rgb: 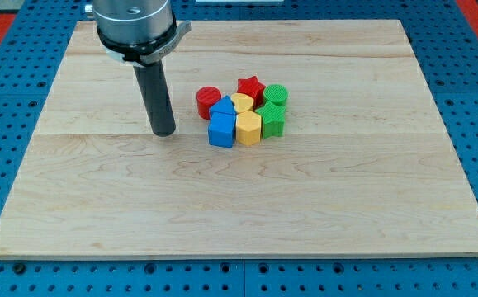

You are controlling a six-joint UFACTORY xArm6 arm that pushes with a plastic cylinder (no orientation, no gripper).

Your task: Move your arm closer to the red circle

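The red circle (208,101) sits at the left end of a tight cluster of blocks near the middle of the wooden board (98,198). My tip (164,132) rests on the board to the view's left of the red circle and slightly lower, a short gap away, touching no block. The rod rises from the tip to the arm's grey mount at the view's top left.
The cluster also holds a red star (251,87), a green circle (276,94), a green block (272,120), a yellow heart (242,102), a yellow block (248,128), a blue block (223,107) and a blue cube (221,130).
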